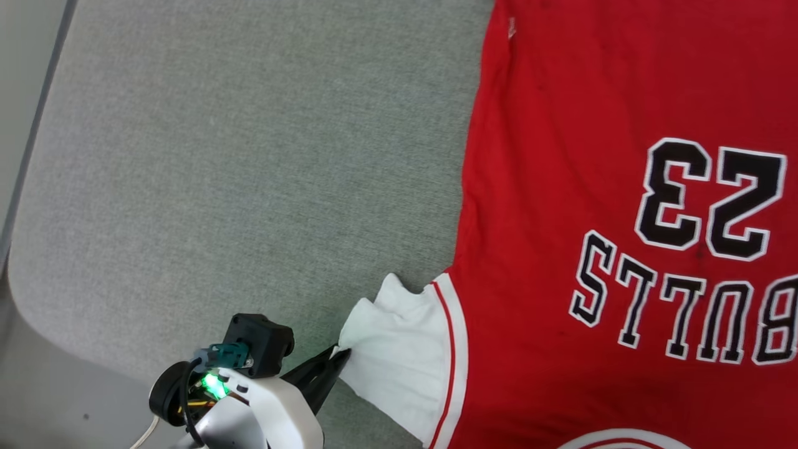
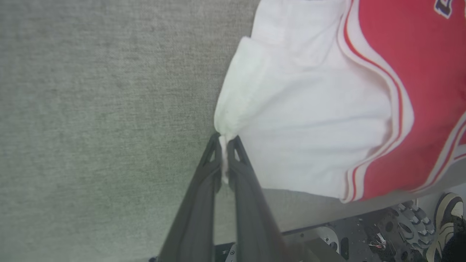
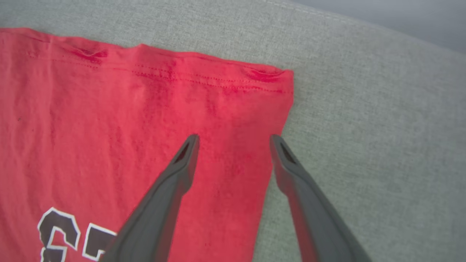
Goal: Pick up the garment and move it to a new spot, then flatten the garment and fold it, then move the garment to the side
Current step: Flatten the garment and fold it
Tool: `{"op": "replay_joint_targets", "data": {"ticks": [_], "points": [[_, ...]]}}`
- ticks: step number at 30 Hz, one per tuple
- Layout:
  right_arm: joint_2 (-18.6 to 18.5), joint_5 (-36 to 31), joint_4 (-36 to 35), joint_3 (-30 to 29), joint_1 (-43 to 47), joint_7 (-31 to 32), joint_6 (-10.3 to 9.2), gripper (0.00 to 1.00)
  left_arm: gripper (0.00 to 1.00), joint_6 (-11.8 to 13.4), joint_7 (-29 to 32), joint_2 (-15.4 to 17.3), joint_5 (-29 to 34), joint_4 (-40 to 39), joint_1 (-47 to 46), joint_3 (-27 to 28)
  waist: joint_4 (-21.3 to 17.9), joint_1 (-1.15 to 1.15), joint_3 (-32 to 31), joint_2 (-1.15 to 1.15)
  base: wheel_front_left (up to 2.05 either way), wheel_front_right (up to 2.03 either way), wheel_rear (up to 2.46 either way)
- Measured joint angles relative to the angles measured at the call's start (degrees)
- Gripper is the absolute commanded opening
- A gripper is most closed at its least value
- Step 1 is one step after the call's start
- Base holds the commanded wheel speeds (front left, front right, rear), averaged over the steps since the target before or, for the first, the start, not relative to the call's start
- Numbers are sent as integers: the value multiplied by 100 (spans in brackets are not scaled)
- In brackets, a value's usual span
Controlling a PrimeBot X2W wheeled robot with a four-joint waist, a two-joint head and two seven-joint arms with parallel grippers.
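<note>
Left gripper (image 1: 341, 360) clamps the near sleeve (image 1: 399, 355) of the garment (image 1: 561, 187), which lies lengthwise away from the robot, while the right gripper (image 3: 235, 140) hovers, jaws spread, by the far hem (image 3: 204, 78).

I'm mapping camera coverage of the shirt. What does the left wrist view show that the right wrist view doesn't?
Left wrist view: the left hand shut on the edge of the white sleeve, and a shoe past the surface's edge. Right wrist view: the right hand open near the red hem, plus part of a black number. Both: the red shirt lying on the grey surface.
</note>
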Motion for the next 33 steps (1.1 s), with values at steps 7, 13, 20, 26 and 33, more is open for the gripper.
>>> {"op": "replay_joint_targets", "data": {"ticks": [7, 13, 20, 26, 33], "points": [[-114, -298, 443, 48, -342, -35, 0, 100, 0, -52, -137, -142, 13, 112, -108, -134, 338, -1, 242, 0, 0, 0, 0], [-109, -407, 559, 156, -354, -49, 0, 100, 0, -58, -204, -193, 33, 165, -166, -177, 448, -2, 349, 0, 0, 0, 0], [-219, -299, 560, 299, -231, 86, -1, 0, 0, -63, -259, -223, 53, 201, -213, -227, 490, -2, 393, 0, 0, 0, 0], [-263, -207, 543, 320, -110, 73, 0, 0, 0, -57, -293, -224, 54, 247, -222, -237, 473, -2, 351, 0, 0, 0, 0], [-266, -148, 567, 378, 97, -83, 2, 0, 0, -12, -286, -183, 54, 283, -227, -196, 339, -2, 205, 0, 0, 0, 0]]}}
